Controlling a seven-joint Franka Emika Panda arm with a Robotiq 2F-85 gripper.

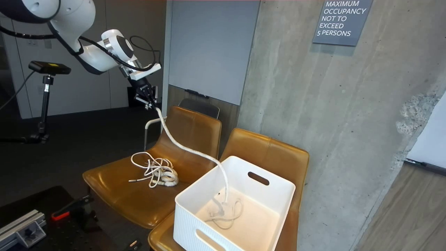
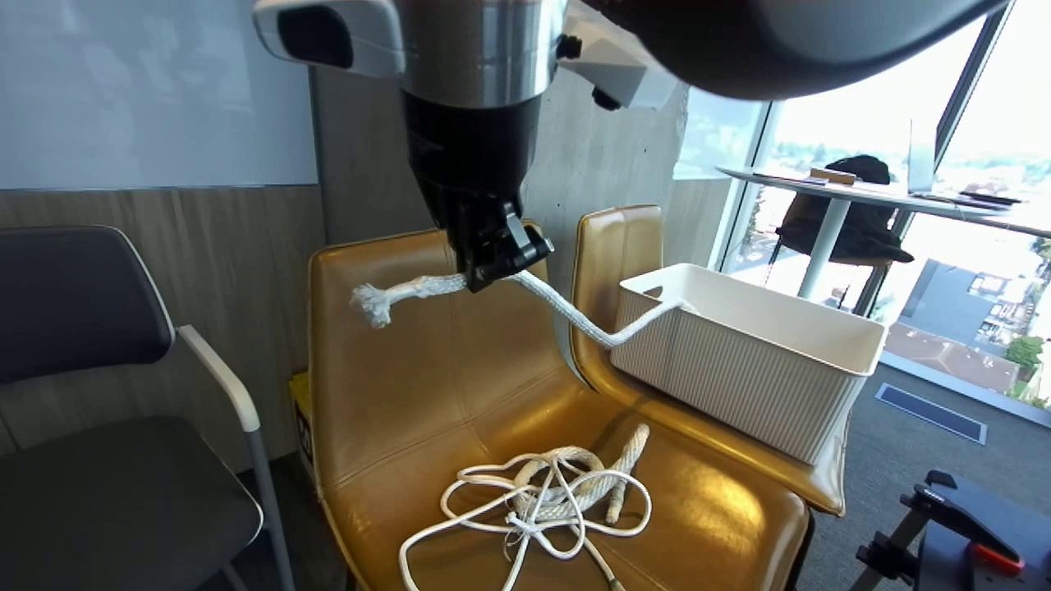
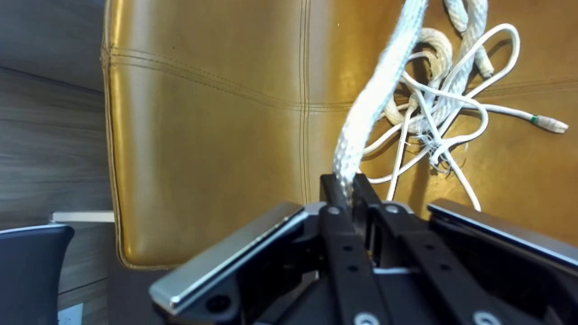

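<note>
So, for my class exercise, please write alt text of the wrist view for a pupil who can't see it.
Black robot fingers grip a thick white rope running off the top edge, above a brown chair. To the right, a tangle of thick and thin white rope lies on the same chair; at lower left, part of a dark chair shows.

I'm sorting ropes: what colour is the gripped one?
White; the gripped rope shows best in the wrist view.

Bin (image 1: 184,225) open above — rope (image 3: 369,104) slants across
</note>
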